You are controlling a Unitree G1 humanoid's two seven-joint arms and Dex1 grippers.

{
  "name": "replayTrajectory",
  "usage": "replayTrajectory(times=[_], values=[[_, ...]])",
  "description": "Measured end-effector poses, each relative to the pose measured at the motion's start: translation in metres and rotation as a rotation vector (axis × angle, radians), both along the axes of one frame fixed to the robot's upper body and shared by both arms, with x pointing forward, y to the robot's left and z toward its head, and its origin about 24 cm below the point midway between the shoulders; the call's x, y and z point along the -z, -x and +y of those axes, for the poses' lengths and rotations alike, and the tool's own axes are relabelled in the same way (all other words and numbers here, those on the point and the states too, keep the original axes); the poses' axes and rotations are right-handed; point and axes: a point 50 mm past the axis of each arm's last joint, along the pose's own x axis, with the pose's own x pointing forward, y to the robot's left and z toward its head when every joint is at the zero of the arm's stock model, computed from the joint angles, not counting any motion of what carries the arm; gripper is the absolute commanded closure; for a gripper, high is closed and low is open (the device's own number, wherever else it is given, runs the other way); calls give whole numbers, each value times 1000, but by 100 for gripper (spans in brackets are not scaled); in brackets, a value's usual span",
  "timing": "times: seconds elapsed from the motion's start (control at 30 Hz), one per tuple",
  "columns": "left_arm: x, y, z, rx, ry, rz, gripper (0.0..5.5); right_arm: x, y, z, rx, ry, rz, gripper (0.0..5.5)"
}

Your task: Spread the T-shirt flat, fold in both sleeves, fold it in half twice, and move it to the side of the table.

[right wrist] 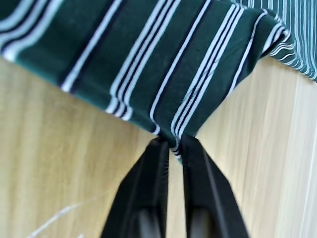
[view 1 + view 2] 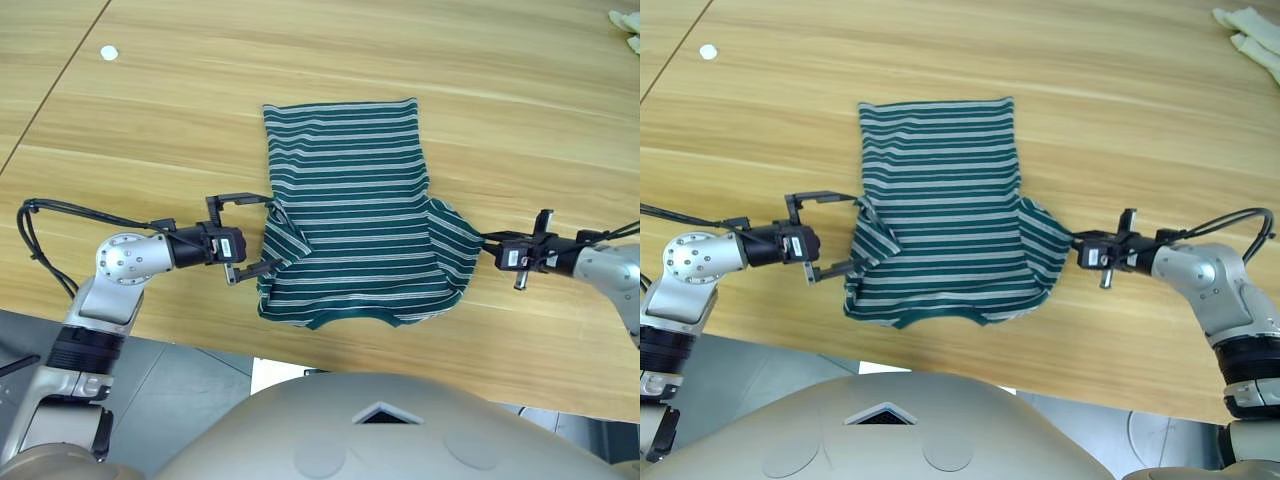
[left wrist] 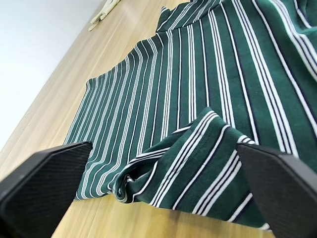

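Wood table [image 2: 500, 60] carries the T-shirt [image 2: 350, 200] at its middle, collar close to the near edge. Pinching the right sleeve [image 2: 455, 235] tip, the right gripper [image 2: 487, 240] seems set to fold it inward, while the left gripper [image 2: 268, 232] stands spread beside the folded-in left sleeve [image 2: 285, 235]. Wide tabletop stretches to either side for the final move.

The green-and-white striped shirt [image 2: 940, 215] lies on the wooden table [image 2: 1120, 120], with its collar end toward the table's near edge. Its left sleeve is folded in over the body. The right side bulges outward and is drawn to a point. The right gripper [image 2: 1078, 248] pinches that point, fingers together. The left gripper [image 2: 852, 232] sits at the shirt's left edge, its 2 fingers spread wide, 1 on each side of the folded sleeve. A white dot [image 2: 708, 51] lies at the far left, and a pale cloth [image 2: 1250, 30] in the far right corner.
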Motion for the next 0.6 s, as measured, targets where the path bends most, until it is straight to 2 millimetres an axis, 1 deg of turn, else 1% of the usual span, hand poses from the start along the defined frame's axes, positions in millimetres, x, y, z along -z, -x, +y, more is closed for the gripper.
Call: replayTrajectory(times=[0.33, 0.4, 0.6], values=[[0, 0, -1, 1, 5, -2, 10, -1, 2, 4, -23, -18, -9, 547], [0, 0, -2, 2, 10, -3, 10, -4, 3, 6, -34, -37, -30, 547], [1, 0, -3, 5, 14, -3, 10, -24, 4, 22, -108, -129, -115, 547]])
